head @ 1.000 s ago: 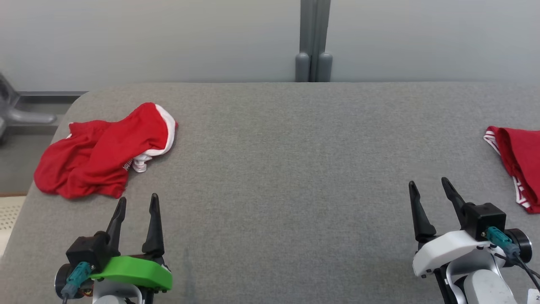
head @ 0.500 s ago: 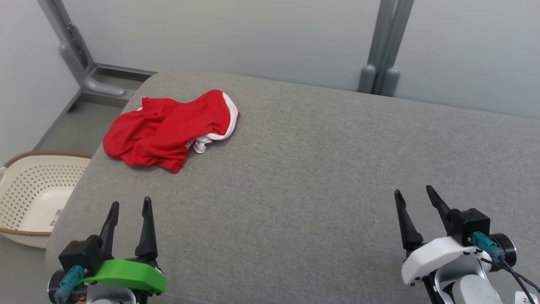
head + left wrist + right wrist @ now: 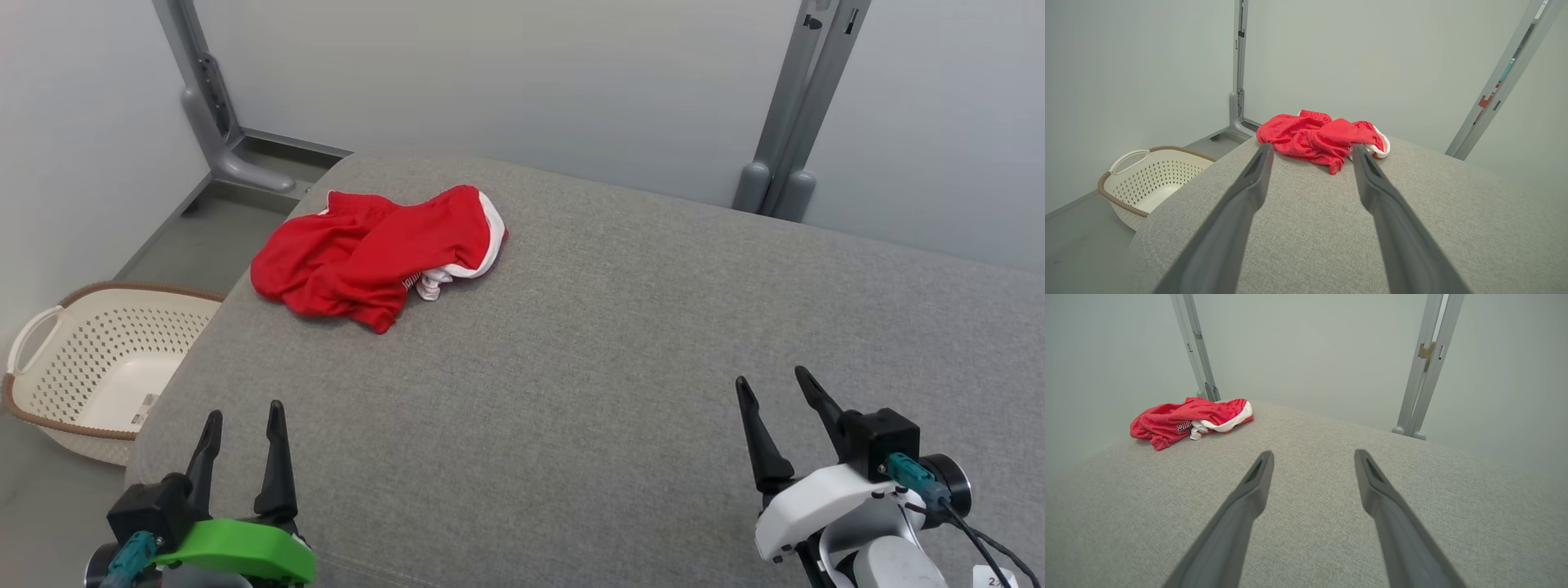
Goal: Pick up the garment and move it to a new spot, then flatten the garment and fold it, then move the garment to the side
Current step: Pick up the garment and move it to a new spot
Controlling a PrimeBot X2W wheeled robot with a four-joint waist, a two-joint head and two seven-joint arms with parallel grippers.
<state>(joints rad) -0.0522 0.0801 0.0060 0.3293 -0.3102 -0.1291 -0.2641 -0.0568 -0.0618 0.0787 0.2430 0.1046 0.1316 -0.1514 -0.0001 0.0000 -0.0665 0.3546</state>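
The red garment (image 3: 367, 253) lies crumpled, so its lower layers are hidden and its kind is not clear. The dark print (image 3: 1184, 426) on it sits half inside a fold and is too small to read. The table (image 3: 653, 327) is cut off at the right. Its near left corner hides part of the basket (image 3: 1151, 175).

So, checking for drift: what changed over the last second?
The head camera swung left, bringing a laundry basket into view. The red garment lies crumpled where it was on the grey table; the left tool and right tool stay open and empty.
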